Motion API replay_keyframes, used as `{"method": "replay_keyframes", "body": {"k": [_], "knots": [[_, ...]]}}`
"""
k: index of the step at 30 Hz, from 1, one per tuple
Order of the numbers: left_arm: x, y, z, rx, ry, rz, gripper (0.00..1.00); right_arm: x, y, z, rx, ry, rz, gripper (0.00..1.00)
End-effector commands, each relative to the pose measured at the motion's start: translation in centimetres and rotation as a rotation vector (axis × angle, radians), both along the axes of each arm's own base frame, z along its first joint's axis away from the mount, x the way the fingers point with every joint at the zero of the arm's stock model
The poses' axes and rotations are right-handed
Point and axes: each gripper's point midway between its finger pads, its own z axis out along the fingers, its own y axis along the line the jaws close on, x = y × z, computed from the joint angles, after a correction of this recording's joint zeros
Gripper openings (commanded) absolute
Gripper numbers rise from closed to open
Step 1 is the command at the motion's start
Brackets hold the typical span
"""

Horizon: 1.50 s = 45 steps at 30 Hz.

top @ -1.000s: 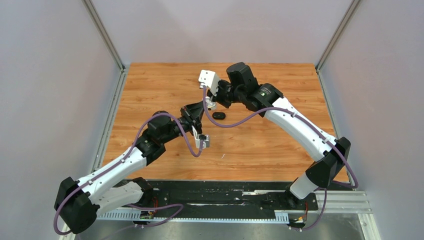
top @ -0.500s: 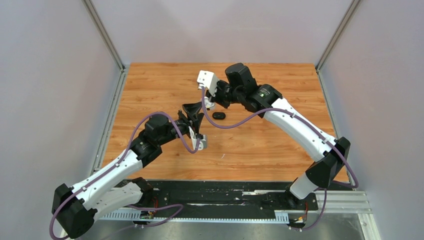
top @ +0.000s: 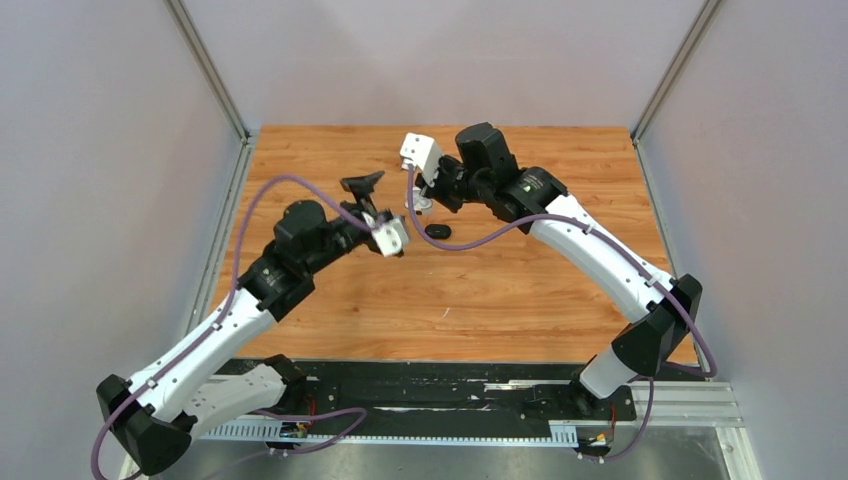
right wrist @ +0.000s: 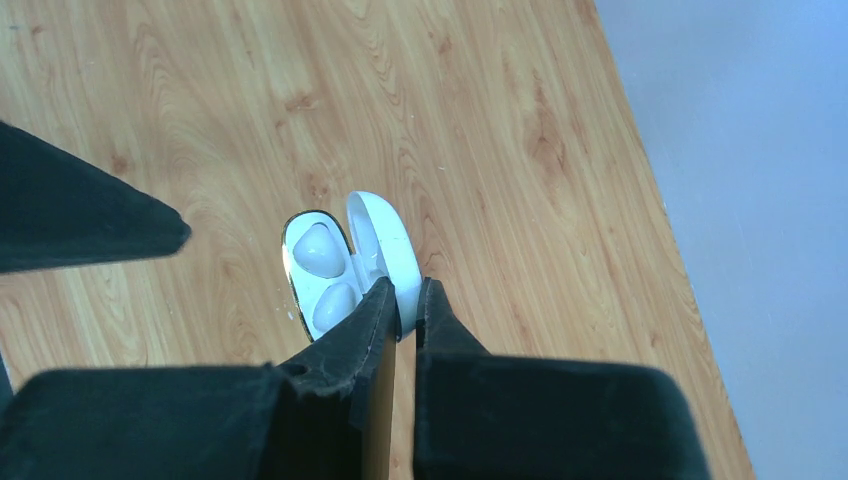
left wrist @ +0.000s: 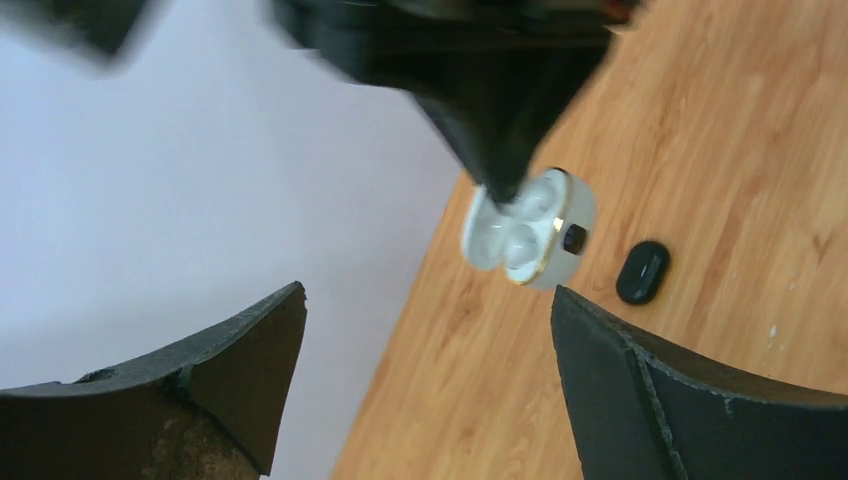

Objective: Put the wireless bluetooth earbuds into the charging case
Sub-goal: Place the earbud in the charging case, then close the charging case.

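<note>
right claw pinches the open charging case by its lid (earbuds inside), left claw wide open nearby

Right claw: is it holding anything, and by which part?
Yes. The right claw is shut on the open case, pinching it by the edge of its lid.

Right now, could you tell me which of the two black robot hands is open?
The left hand: its fingers stand wide apart and empty, whereas the right hand pinches the lid of the glossy white charging case.
</note>
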Motion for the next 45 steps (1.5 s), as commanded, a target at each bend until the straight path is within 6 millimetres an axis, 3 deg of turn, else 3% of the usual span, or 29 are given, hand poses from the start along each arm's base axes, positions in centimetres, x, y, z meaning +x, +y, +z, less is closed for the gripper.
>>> {"method": "replay_keyframes", "body": {"k": [1, 7, 12, 16, 21, 27, 39, 43, 45], "knots": [[0.0, 0.9, 1.8, -0.343, 0.472, 0.125, 0.97, 1.0, -1.0, 3.8, 0.157, -0.06, -0.068, 0.0], [-3.3, -1.9, 0.3, -0.379, 0.774, -0.124, 0.99, -0.3, -1.7, 5.3, 0.261, -0.066, -0.068, 0.0], [-3.5, -2.6, 0.2, -0.366, 0.848, -0.255, 0.99, -1.4, -1.6, 7.1, 0.338, -0.038, -0.043, 0.0], [-1.8, -2.4, -0.1, -0.4, 0.899, -0.235, 0.96, -2.3, -0.9, 8.2, 0.377, -0.027, 0.015, 0.0], [-0.7, -2.3, 1.0, -0.478, 0.938, -0.286, 0.86, -2.8, -0.5, 7.6, 0.384, 0.005, 0.039, 0.0], [-1.6, -3.4, 2.1, -0.5, 0.998, -0.4, 0.76, -2.8, -0.3, 6.8, 0.376, 0.032, 0.036, 0.0], [-1.2, -4.4, 2.6, -0.502, 1.044, -0.476, 0.57, -1.8, 0.6, 6.1, 0.367, 0.054, 0.03, 0.0], [-1.1, -4.5, 2.4, -0.494, 1.059, -0.492, 0.36, -1.5, 0.7, 6.0, 0.367, 0.059, 0.021, 0.0], [-1.1, -4.5, 2.1, -0.488, 1.066, -0.491, 0.33, -1.4, 0.7, 6.0, 0.368, 0.059, 0.016, 0.0]]}}
